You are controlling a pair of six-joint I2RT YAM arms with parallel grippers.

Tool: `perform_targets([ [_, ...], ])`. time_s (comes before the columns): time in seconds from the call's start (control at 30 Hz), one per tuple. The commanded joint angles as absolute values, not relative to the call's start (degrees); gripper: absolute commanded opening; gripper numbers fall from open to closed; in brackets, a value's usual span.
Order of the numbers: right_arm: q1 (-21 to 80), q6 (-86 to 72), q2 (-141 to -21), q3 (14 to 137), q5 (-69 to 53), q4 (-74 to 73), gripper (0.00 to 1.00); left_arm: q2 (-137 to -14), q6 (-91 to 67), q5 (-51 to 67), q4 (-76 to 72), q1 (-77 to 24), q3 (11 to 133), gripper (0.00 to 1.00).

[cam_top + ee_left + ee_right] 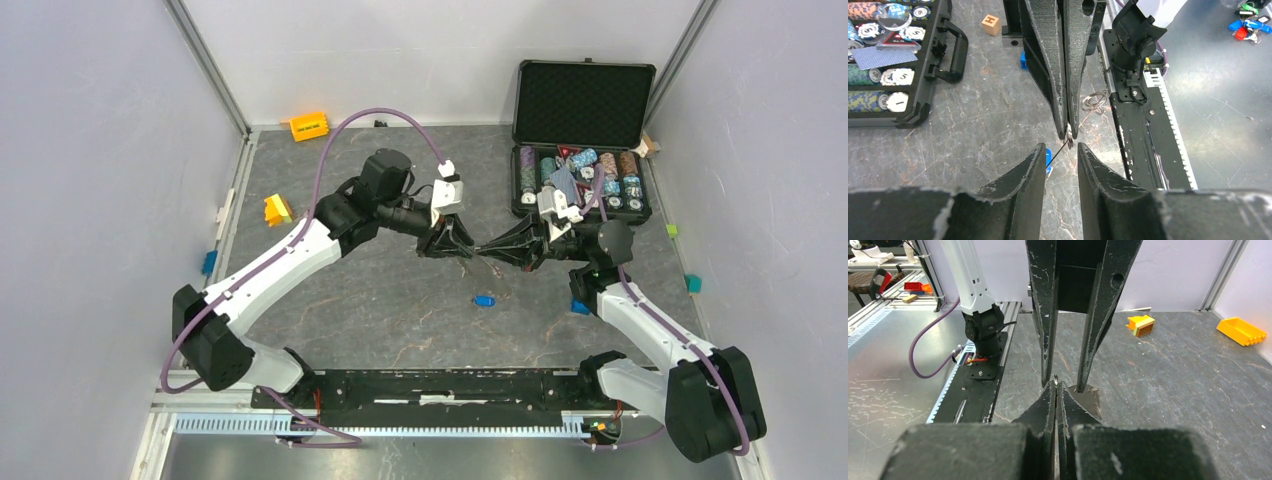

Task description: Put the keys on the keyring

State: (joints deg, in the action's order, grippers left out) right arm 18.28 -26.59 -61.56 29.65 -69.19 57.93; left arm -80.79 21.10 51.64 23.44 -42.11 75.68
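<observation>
- The right end effector (pixel 1055 386) is pressed together, nipping a thin sliver of metal at its tips; this is probably the keyring (pixel 1093 100), whose silvery wire loop shows just beside its fingers, though the view is poor
- The left end effector (pixel 1061 152) is only slightly open and holds nothing; it faces the right one tip to tip above the middle of the table (pixel 380 310)
- The blue key (pixel 484 300) lies on the table, just on the near side of both tips
- An open chip case (pixel 583 100) sits at the far right

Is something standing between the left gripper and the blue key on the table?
Nothing lies on the table around the blue key. Only the shut right gripper meets the left gripper tip to tip, so backing off first seems wise.
</observation>
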Motion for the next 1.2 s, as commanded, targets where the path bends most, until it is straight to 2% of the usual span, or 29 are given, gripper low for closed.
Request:
perform_targets([
  [0.0,18.6,-22.1,-60.2,30.6,-68.1,54.7,0.0,-82.0,21.5,53.5,21.5,-43.0,76.2,0.35],
  [0.2,18.6,-18.1,-60.1,31.5,-67.4,49.2,0.0,-82.8,21.1,52.8,21.5,-43.6,76.7,0.23],
  [0.4,18.6,-18.1,-59.8,31.9,-67.3,48.6,0.0,-82.5,21.7,51.4,21.5,-44.0,75.6,0.03],
  [0.5,18.6,-17.2,-59.6,32.2,-67.0,47.2,0.0,-81.8,22.6,50.7,21.5,-44.0,74.5,0.02],
  [0.67,18.6,-8.9,-59.4,34.7,-65.6,35.8,0.06,-80.6,22.4,46.8,20.8,-43.9,73.2,0.02],
  [0.77,18.6,-4.9,-59.2,36.2,-64.3,30.4,0.0,-79.9,22.1,44.7,20.2,-43.9,72.6,0.02],
  [1.17,18.6,-0.5,-59.1,38.2,-60.9,23.4,0.0,-79.8,24.6,44.7,21.0,-43.9,72.3,0.02],
])
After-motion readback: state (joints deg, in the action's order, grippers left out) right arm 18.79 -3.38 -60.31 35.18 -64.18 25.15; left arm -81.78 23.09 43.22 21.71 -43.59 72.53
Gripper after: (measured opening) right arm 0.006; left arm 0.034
